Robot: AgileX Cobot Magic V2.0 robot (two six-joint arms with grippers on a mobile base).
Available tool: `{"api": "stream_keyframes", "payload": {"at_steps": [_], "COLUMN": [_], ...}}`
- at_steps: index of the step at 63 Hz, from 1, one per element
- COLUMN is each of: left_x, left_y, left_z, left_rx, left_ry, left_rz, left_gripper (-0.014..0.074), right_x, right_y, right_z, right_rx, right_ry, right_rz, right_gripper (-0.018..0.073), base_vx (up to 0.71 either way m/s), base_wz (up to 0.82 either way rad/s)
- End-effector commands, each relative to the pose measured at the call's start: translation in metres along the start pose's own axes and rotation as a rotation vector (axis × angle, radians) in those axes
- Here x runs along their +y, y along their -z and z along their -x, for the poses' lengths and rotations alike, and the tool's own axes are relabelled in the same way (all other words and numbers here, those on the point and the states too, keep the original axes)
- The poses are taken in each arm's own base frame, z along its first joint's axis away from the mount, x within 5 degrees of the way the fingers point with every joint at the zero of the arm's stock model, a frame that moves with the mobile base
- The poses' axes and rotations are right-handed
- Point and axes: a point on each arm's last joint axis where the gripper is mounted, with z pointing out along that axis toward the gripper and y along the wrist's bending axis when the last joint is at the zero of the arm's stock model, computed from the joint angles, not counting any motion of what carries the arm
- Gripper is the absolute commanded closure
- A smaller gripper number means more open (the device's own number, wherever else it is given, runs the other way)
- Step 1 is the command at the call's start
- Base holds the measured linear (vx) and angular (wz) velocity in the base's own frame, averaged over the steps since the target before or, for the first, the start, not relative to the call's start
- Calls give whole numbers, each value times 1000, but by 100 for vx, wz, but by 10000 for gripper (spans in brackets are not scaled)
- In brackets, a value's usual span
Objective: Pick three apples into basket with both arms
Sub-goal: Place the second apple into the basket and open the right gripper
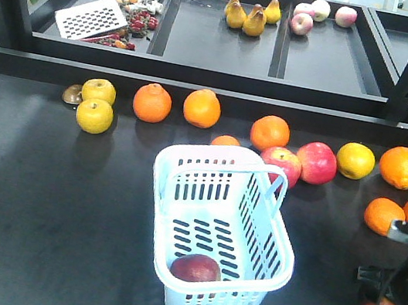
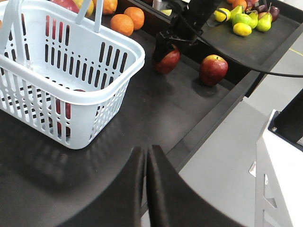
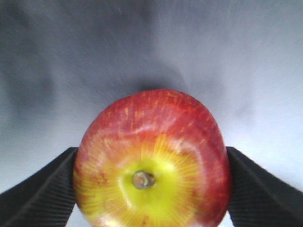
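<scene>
Kid: What is your right hand (image 1: 390, 303) doing?

Me: It is squeezing an apple (image 3: 151, 156). One finger (image 3: 38, 194) is on each side, at the widest part, so the round fruit cannot roll out. The stem points back at my wrist.

Kid: Is it up in the air?

Me: I cannot tell. The table (image 1: 40, 195) is right under it, and I see a shadow close by.

Kid: Where does it go?

Me: Into the basket (image 1: 277, 278). That sits off to the left of my right hand, near but not touching. I think I must lift high first to get over the rim.

Kid: Is anything in there?

Me: Yes. The first apple (image 1: 196, 267) lies on the bottom, at the end nearest me. So one is in, and two are not.

Kid: And your left hand (image 2: 146, 184)?

Me: Its fingers are pressed together with nothing between them. It hangs low, and the basket is just past its fingertips, off to one side. I guess it hangs back so my two arms do not bump.

Kid: And number three?

Me: The last apple (image 2: 213, 69) rests on the table. It is near my right hand, on the side away from the basket.
</scene>
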Motion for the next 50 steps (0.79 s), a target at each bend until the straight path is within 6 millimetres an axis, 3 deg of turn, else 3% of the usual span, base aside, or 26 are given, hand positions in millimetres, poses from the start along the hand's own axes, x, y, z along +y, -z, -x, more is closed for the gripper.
{"api": "stream_keyframes", "payload": {"at_steps": [1, 8, 16, 24, 36, 50], "left_x": [1, 1, 1, 1, 1, 1], "left_y": [1, 1, 1, 1, 1, 1], "left_z": [5, 5, 5, 5, 6, 6], "left_rx": [8, 8, 8, 8, 7, 7], "left_ry": [-44, -44, -44, -44, -44, -44], "left_rz": [19, 19, 19, 19, 21, 22], "left_gripper": [603, 603, 603, 603, 603, 603], "right_x": [-1, 1, 13, 43, 96, 149], "right_y": [36, 67, 109, 141, 169, 175], "right_z": [15, 17, 11, -1, -20, -28], "right_rx": [-127, -210, -276, -316, -368, -487], "right_ry": [30, 36, 75, 204, 334, 447], "right_rz": [-8, 2, 56, 156, 337, 429], "right_gripper": [407, 568, 569, 568, 563, 553], "base_vx": [0, 0, 0, 0, 0, 0], "base_wz": [0, 0, 0, 0, 0, 0]}}
